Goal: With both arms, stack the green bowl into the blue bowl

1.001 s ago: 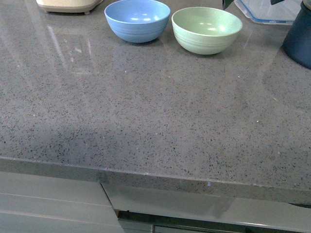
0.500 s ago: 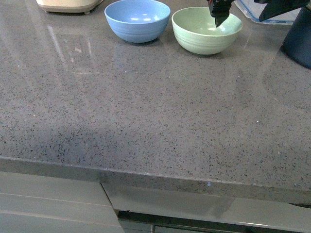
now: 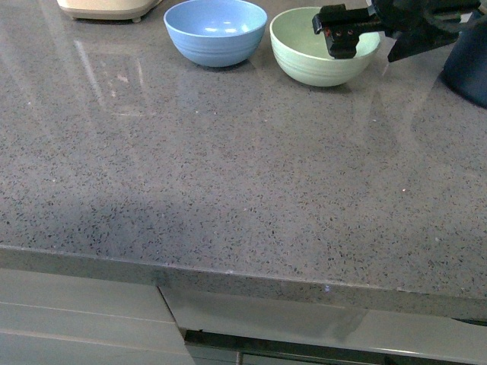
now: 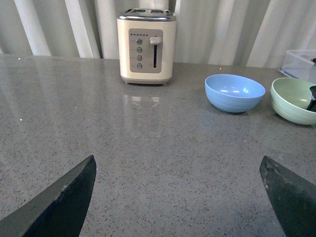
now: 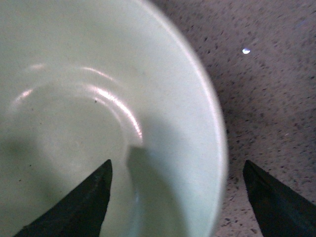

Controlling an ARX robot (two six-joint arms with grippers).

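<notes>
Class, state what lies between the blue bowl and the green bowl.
Nothing: only a narrow bare strip of countertop separates the blue bowl and the green bowl, clearest in the front view.

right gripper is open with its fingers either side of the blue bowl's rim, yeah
Not the blue bowl: the right gripper is open with its fingers either side of the rim of the green bowl, as the right wrist view shows.

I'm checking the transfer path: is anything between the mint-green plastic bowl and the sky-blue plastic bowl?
Nothing visible. The mint-green plastic bowl and the sky-blue plastic bowl stand side by side with only bare speckled counter between them; the blue one is empty.
</notes>
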